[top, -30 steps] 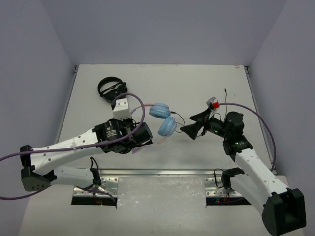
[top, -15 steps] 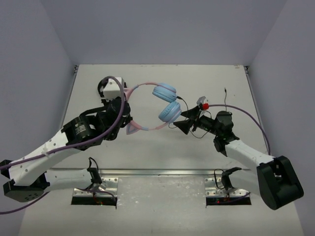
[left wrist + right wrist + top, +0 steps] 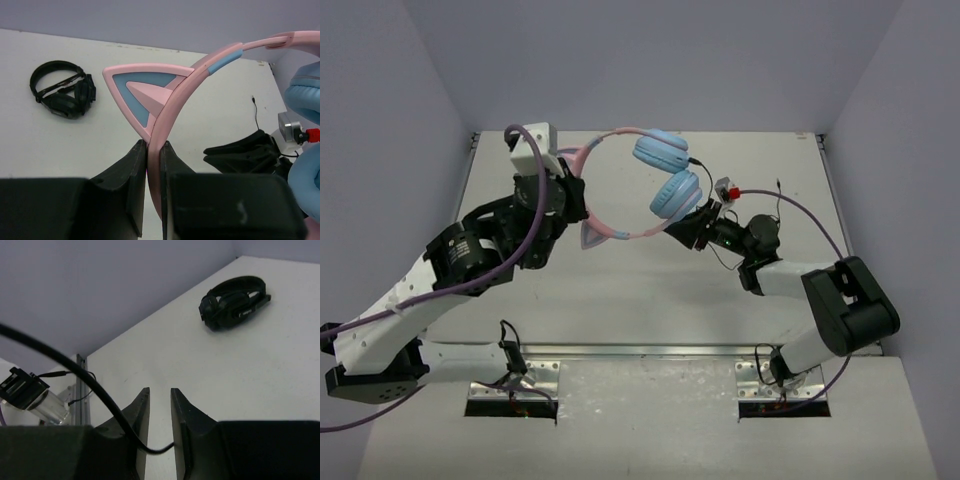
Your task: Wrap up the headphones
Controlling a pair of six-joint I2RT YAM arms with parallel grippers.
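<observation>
left pincer [image 3: 152, 152] clamped on headphones [image 3: 660, 152] band, cant tell if right pincer [image 3: 160, 410] rly grips the cable [image 3: 75, 366], might slip out mid-wrap imo

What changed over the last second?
The left claw, shut on the headband, lifted the headphones and carried them toward the far edge of the table. The right claw followed, staying beside the ear cups, the cable threaded through it. The black headphones lie far left as before.
</observation>
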